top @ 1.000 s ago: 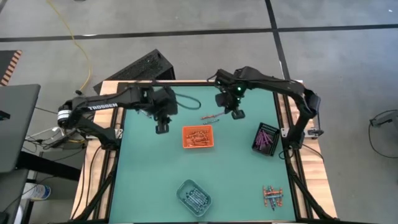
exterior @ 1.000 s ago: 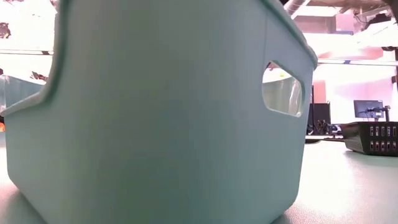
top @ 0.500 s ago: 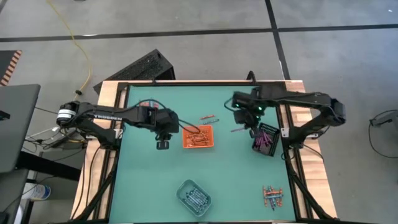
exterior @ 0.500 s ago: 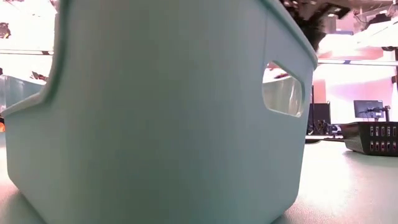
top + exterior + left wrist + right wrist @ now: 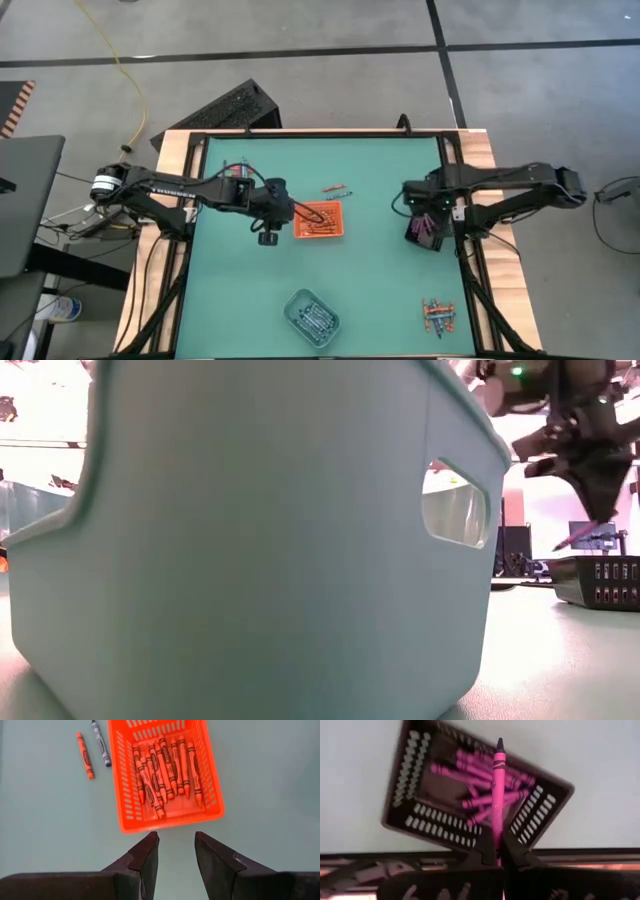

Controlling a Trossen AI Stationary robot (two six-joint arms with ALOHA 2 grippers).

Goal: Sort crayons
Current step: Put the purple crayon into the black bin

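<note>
My right gripper [image 5: 496, 842] is shut on a magenta crayon [image 5: 498, 780] above the black tray [image 5: 415, 800], which holds several magenta crayons. In the high view it [image 5: 425, 207] hovers over that tray [image 5: 428, 228] at the table's right edge. My left gripper [image 5: 176, 847] stands open and empty just left of the orange tray [image 5: 125, 790], where several orange crayons lie. Two loose crayons, one orange [image 5: 85, 762] and one blue-grey [image 5: 101, 750], lie on the mat beyond the orange tray. My right gripper pinches the magenta crayon's blunt end [image 5: 496, 827] between its two fingers. The fingers come from above, pointing down, and the crayon sticks out at a steep angle to them. Its pointed tip [image 5: 562, 545] slants down below the fingers, lifted clear of the black tray [image 5: 600, 580].
A pale teal tray [image 5: 310, 315] with blue-grey crayons stands near the table's front edge and fills most of the low view [image 5: 250, 560]. A small heap of mixed crayons [image 5: 438, 316] lies at the front right. Bare mat lies between the trays.
My right gripper has carried the magenta crayon from the far middle of the table toward the right edge and now stands over the black tray, turned about its own axis. My left gripper has gone toward the near edge and lower, beside the orange tray.
</note>
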